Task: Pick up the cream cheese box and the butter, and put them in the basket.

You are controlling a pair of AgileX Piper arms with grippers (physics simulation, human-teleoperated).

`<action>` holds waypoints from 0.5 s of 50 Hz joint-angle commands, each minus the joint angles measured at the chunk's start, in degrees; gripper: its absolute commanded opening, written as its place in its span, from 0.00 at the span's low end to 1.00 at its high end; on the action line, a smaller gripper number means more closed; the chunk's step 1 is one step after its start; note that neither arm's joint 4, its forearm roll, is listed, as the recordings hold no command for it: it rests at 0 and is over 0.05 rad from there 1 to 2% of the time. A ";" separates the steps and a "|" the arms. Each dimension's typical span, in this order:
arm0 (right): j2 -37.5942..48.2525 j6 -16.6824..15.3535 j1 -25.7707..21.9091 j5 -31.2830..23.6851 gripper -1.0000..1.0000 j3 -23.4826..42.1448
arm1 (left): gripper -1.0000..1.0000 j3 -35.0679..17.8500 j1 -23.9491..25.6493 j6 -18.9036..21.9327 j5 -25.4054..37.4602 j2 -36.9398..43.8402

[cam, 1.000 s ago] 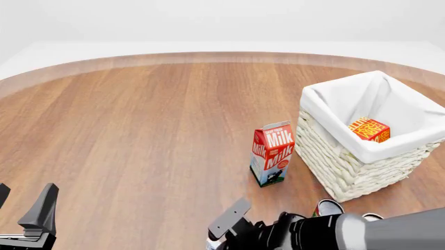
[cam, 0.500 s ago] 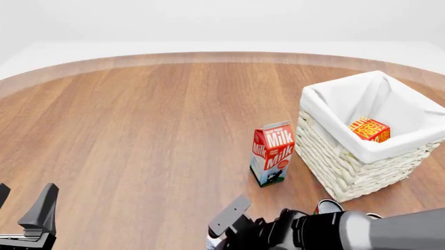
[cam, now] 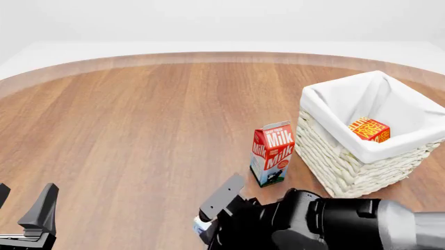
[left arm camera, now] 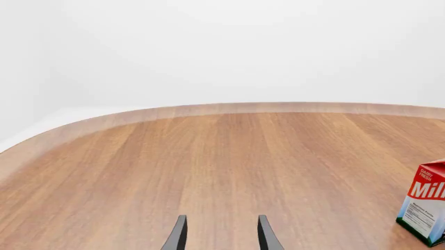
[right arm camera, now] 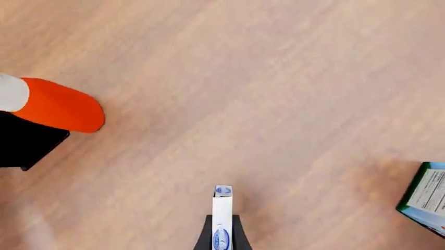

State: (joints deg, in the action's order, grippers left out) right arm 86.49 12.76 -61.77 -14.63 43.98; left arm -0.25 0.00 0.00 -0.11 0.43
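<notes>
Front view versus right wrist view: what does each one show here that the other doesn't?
Only the front view shows the basket with the butter already inside it, the left gripper idle at the near edge, and the milk carton's red front.

Only the right wrist view shows a thin white-and-blue box pinched edge-on between the right gripper's fingers, and an orange and white rounded object at the frame edge; what it is cannot be told.

Both show the wooden table, the milk carton and the right gripper.

Front view high behind the arms, facing forward over the wooden table [cam: 139, 130]; left wrist view low, looking level across it; right wrist view close, straight down; all three share the milk carton [cam: 272, 154].
</notes>
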 commanded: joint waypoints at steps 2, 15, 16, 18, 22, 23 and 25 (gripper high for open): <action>-5.02 -2.77 1.22 -4.42 0.00 4.49 | 1.00 0.00 0.01 0.01 0.00 -0.01; -10.56 -7.21 3.95 -9.98 0.00 10.31 | 1.00 0.00 -0.01 0.02 0.00 0.01; -11.37 -7.66 3.90 -11.06 0.00 11.57 | 1.00 0.00 0.00 0.01 0.00 0.02; -12.28 -8.98 4.75 -11.71 0.00 12.39 | 1.00 0.00 0.00 -0.01 0.00 -0.02; -13.99 -10.14 5.75 -13.23 0.00 14.24 | 1.00 0.00 -0.01 0.00 0.00 -0.01; -13.99 -10.14 5.75 -13.25 0.00 14.26 | 1.00 0.00 -0.01 0.00 0.00 -0.01; -15.00 -11.35 6.33 -13.91 0.00 15.13 | 1.00 0.00 0.00 0.01 0.00 0.00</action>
State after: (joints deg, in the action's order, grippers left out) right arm 75.75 4.66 -57.41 -25.01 54.60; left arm -0.25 0.00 0.00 -0.11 0.43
